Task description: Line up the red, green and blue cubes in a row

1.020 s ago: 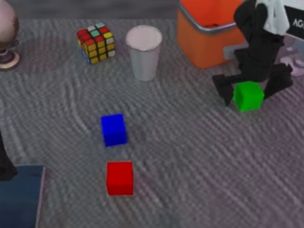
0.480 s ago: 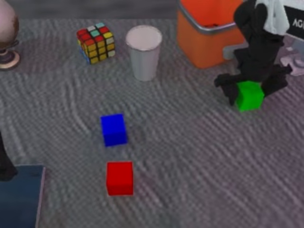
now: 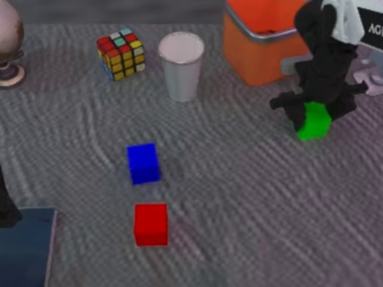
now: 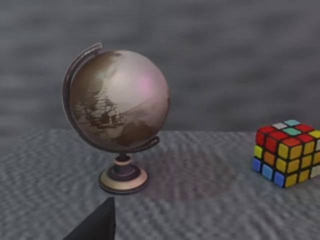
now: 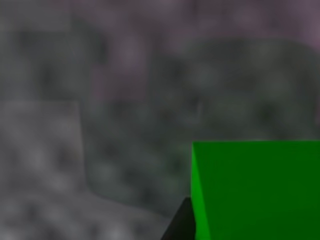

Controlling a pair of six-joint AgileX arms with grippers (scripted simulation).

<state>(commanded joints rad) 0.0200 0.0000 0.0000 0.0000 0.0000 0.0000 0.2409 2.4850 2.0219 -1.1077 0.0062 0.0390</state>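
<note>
The green cube (image 3: 315, 124) sits at the right of the table, in front of the orange bin, and fills the lower corner of the right wrist view (image 5: 255, 190). My right gripper (image 3: 315, 111) comes down over it, shut on it, with one dark finger (image 5: 181, 225) pressed against its side. The blue cube (image 3: 143, 162) rests left of centre, and the red cube (image 3: 150, 223) lies just in front of it, nearer the table's front edge. My left gripper (image 3: 5, 206) is parked at the left edge and open; only one fingertip (image 4: 100, 225) shows in its wrist view.
An orange bin (image 3: 263, 45) stands at the back right, close behind my right gripper. A white cup (image 3: 181, 64) and a multicoloured puzzle cube (image 3: 121, 53) stand at the back. A globe (image 4: 117, 105) is at the back left, a dark blue book (image 3: 24, 245) at the front left.
My right gripper's fingers have drawn in from wide apart to tight against the green cube's sides. The cubes and the left arm have not moved.
</note>
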